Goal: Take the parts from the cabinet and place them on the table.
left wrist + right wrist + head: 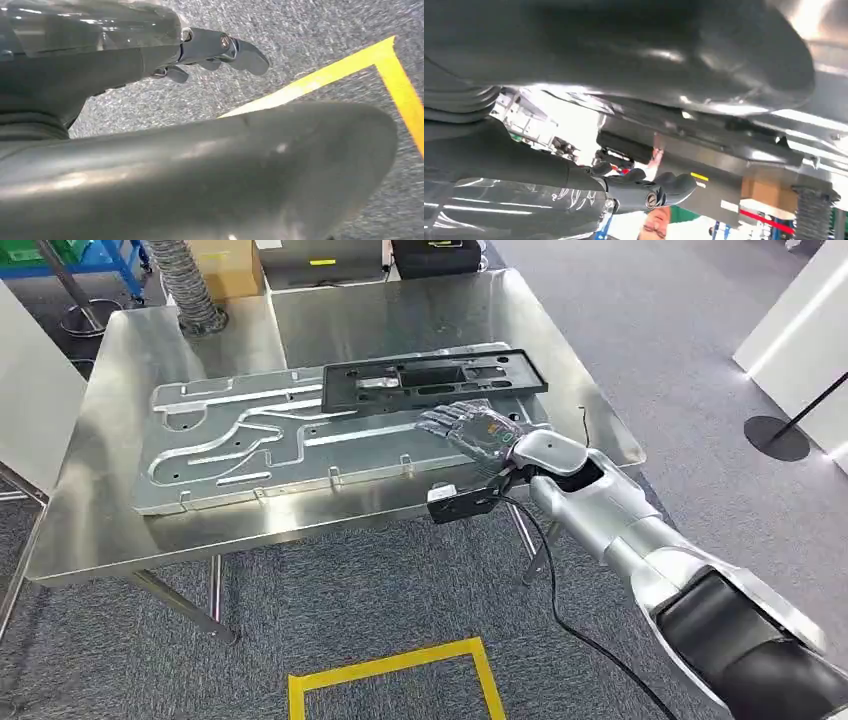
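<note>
A black rectangular frame part (pixel 435 380) lies flat on a large silver machined plate (pixel 250 445) on the steel table (pixel 120 530). My right hand (pixel 475 428) hovers over the plate's right end, just in front of the black frame's near edge. Its fingers are spread and hold nothing. In the right wrist view the right hand's fingers (pixel 649 187) reach out with nothing in them. My left hand (pixel 215 52) hangs over the grey carpet, fingers loosely extended and empty.
A ribbed grey hose (pixel 190 285) and a cardboard box (pixel 225 265) stand at the table's far left. Black cases (pixel 435 255) sit behind the table. A yellow tape square (pixel 400 680) marks the floor in front. A black post base (pixel 777 437) stands at the right.
</note>
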You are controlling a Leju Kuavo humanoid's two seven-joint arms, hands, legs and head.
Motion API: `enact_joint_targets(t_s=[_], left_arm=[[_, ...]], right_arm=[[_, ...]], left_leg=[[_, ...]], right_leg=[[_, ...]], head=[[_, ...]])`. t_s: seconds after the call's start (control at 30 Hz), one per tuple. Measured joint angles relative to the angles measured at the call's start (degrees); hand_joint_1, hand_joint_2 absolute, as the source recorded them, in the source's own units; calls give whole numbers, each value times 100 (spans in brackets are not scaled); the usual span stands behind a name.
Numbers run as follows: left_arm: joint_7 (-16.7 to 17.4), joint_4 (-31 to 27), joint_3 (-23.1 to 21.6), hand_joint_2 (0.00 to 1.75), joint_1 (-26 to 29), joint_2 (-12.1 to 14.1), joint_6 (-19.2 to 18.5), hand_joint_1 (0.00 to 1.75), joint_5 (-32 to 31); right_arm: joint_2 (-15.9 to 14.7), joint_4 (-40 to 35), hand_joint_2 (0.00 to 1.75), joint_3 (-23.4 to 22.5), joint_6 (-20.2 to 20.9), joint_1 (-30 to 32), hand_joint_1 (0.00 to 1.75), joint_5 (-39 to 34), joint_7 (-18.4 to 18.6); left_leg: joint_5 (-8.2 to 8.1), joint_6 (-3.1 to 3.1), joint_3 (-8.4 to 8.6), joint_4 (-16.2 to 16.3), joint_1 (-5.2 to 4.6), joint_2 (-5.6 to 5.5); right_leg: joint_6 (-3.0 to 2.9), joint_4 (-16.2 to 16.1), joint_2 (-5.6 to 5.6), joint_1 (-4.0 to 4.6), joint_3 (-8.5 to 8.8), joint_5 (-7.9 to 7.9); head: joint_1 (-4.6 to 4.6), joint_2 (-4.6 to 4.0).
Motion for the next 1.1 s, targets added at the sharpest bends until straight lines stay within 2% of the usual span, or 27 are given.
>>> enact_joint_targets(t_s=[0.03, 0.07, 0.17, 0.2, 0.23, 0.27, 0.33, 0.37, 0.4, 0.47, 0.5, 0.53, 0.57, 0.63, 0.67, 0.7, 0.73, 0.77, 0.83, 0.87, 0.9, 0.93, 0.97, 1.0, 1.03, 1.07, 1.1], left_arm=[[2, -2, 0, 0, -13, 2, -2, 0, -4], [2, -2, -2, 0, -23, 0, -7, 0, -18], [11, -2, -2, 0, -45, 0, -20, 0, -17], [13, 0, -2, 0, -35, 0, -24, 0, -17], [15, 0, -2, 0, -34, 0, -31, 0, -17], [20, 0, -2, 0, -26, 2, -37, 0, -17], [20, 0, -2, 0, -25, 2, -42, 0, -17], [17, 0, -4, 0, -38, 2, -44, 0, -17], [20, 0, -4, 0, -47, 2, -46, 0, -17], [20, 0, -4, 0, -46, 2, -48, 0, -17], [20, 0, -4, 0, -51, 4, -48, 0, -17], [20, -2, -4, 0, -62, 9, -46, 0, -17], [20, -2, -4, 0, -74, 13, -48, 0, -17], [17, -2, -7, 0, -89, 11, -48, 0, -17], [20, -2, -7, 0, -82, 11, -50, 0, -17], [20, 0, -7, 0, -64, 7, -50, 0, -17], [22, 0, -4, 0, -68, 7, -50, 0, -17], [24, 0, -4, 0, -74, 7, -50, 0, -17], [28, 0, -4, 0, -67, 7, -55, 0, -17], [28, 0, -4, 0, -62, 4, -55, 0, -17], [28, 0, -4, 0, -55, 4, -55, 0, -17], [28, 0, -4, 0, -54, 4, -55, 0, -17], [28, 0, -7, 0, -54, 4, -55, 0, -17], [26, 0, -4, 0, -55, 2, -55, 0, -17], [26, 0, -4, 0, -59, 2, -55, 0, -17], [26, -2, -4, 0, -61, 4, -53, 0, -15], [20, -2, -7, 0, -63, 7, -53, 0, -15]], right_arm=[[0, 0, 0, -31, -7, -1, 0, 9, 4], [2, -4, 0, -66, -20, 16, 0, 13, 4], [2, 0, 0, -107, -39, 73, 0, 28, 7], [2, 0, 0, -107, -44, 101, 0, 26, 7], [-2, 0, 0, -107, -48, 126, 0, 28, 9], [-13, -2, 0, -110, -52, 144, 0, 28, 15], [-33, -15, 0, -120, -61, 186, 0, 26, 17], [-46, -15, 0, -120, -66, 208, 0, 28, 20], [-63, -15, 0, -120, -68, 230, 0, 26, 20], [-70, -15, 0, -129, -70, 272, 0, 26, 20], [-70, -15, 0, -145, -72, 278, 0, 26, 20], [-70, -20, 0, -173, -74, 278, 0, 26, 20], [-77, -31, 0, -199, -81, 276, 0, 26, 20], [-90, -33, 0, -238, -90, 276, 0, 24, 31], [-90, -33, 0, -243, -90, 280, 0, 24, 35], [-90, -31, 0, -245, -90, 292, 0, 24, 35], [-87, -31, 0, -247, -90, 293, 0, 24, 37], [-63, -33, 0, -254, -90, 290, 0, 24, 37], [0, -28, 0, -269, -90, 298, 0, 26, 37], [33, -22, 0, -276, -90, 309, 0, 26, 37], [59, -13, 0, -287, -90, 327, 0, 44, 37], [79, -7, 0, -308, -90, 351, 0, 68, 33], [85, -2, 0, -346, -90, 381, 0, 114, 6], [85, 0, 0, -374, -90, 393, 0, 140, -4], [85, 2, 0, -413, -92, 394, 0, 155, -13], [85, 2, 0, -462, -101, 391, 0, 155, -18], [90, 4, 0, -513, -118, 417, 0, 153, -15]], left_leg=[[35, -40, -46, 38, -17, -8], [71, -82, -74, 60, -25, -31], [228, -195, -83, -9, 13, -33], [234, -236, -139, 6, 9, -39], [-39, -238, -215, 148, 34, -70], [-432, -228, -301, 461, 34, -98], [-1087, -226, -478, 1349, 37, -128], [-1185, -224, -512, 1736, 36, -144], [-1094, -216, -475, 1905, 36, -154], [-648, -170, -75, 1598, 32, -159], [-511, -120, 289, 1127, 17, -154], [-636, -57, 673, 584, -19, -108], [-840, -57, 989, 136, -53, -88], [-837, -73, 987, -27, -93, -105], [-786, -35, 953, -21, -109, -108], [-685, 5, 871, -107, -43, -91], [-595, 43, 854, -110, -26, -20], [-515, 101, 750, -117, -23, -13], [-379, 102, 566, -112, -28, 18], [-310, 94, 467, -98, -28, 31], [-248, 82, 367, -81, -25, 44], [-190, 67, 266, -62, -19, 51], [-129, 45, 161, -39, -10, 53], [-83, 29, 92, -23, -5, 52], [-25, -9, 14, 3, -4, 44], [13, -52, -42, 20, -34, 22], [77, -89, -35, 9, -31, 25]], right_leg=[[-12, -570, 72, -11, 412, -228], [-92, -869, 102, 29, 533, -344], [-228, -823, 97, 67, 449, -223], [-296, -877, 81, 18, 412, -136], [-318, -875, 100, 29, 333, -54], [-365, -872, 106, 30, 247, 13], [-399, -866, 110, 54, 68, 155], [-403, -857, 116, 68, -26, 223], [-401, -847, 117, 82, -106, 283], [-393, -822, 120, 112, -279, 405], [-377, -802, 127, 124, -354, 465], [-357, -779, 122, 114, -395, 513], [-327, -775, 112, 147, -434, 549], [-262, -820, 71, 140, -437, 684], [-222, -865, 66, 126, -441, 766], [-199, -906, 75, 138, -458, 816], [-162, -834, 76, 106, -521, 612], [-118, -532, 37, 102, -631, 201], [-30, 351, 18, 72, -864, -458], [2, 769, 19, 67, -950, -584], [22, 997, 19, 58, -953, -503], [36, 995, 17, 44, -858, -298], [45, 748, 17, 30, -620, -57], [49, 425, 19, 18, -363, 52], [52, -220, 56, -11, 132, 21], [29, -788, 136, 22, 486, -252], [-88, -925, 130, 42, 553, -292]], head=[[0, 0], [-7, 0], [0, 0], [0, 0], [-2, 0], [-2, 0], [-2, 0], [-2, 0], [-2, 0], [-2, 0], [-2, 0], [-2, 0], [-2, 0], [0, 0], [0, 0], [-2, 0], [-2, 0], [0, 0], [0, 0], [0, 0], [0, 0], [0, 0], [-2, 0], [0, 0], [0, 0], [0, 0], [-5, 0]])
